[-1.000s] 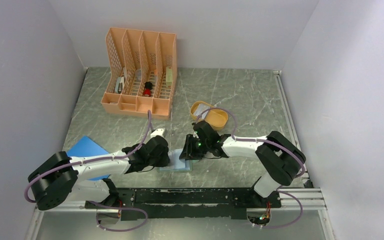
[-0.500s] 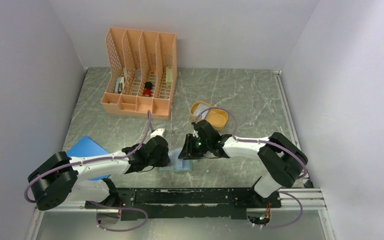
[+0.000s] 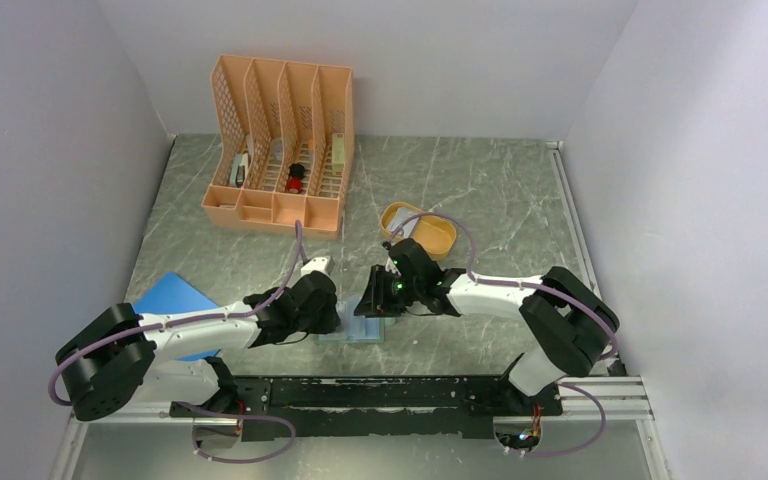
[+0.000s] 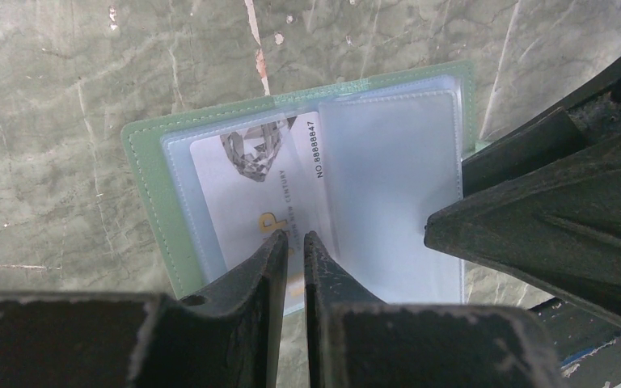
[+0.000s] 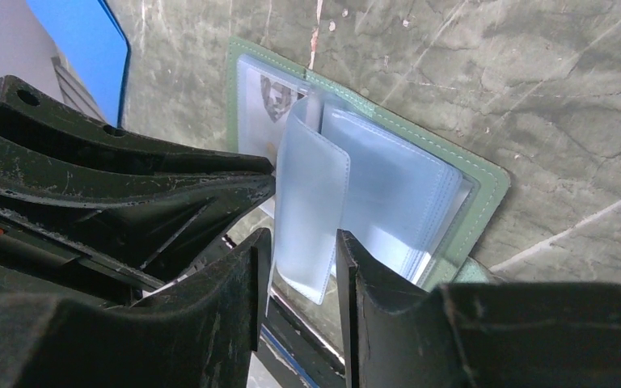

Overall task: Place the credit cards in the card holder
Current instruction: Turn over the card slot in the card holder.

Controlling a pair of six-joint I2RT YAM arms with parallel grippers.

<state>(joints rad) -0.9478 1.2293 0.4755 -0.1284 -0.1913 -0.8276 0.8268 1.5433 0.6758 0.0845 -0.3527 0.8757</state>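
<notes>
Your right end effector (image 5: 302,242) has the limp, slippery sleeve (image 5: 315,174) loose between its part-open fingers; the left end effector (image 4: 293,238), clenched, pins the card holder (image 4: 141,190).

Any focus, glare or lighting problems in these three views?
Left wrist: pale grey-white credit card sharp, its printed number legible. Right wrist: clear plastic sleeve milky, no hard glare. Top view: even light, green folding card holder mostly hidden by arms.

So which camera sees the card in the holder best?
The left wrist one: the card faces it, picture and number readable. The right wrist view catches only a corner behind a clear sleeve. From the top, arms mostly hide it.
</notes>
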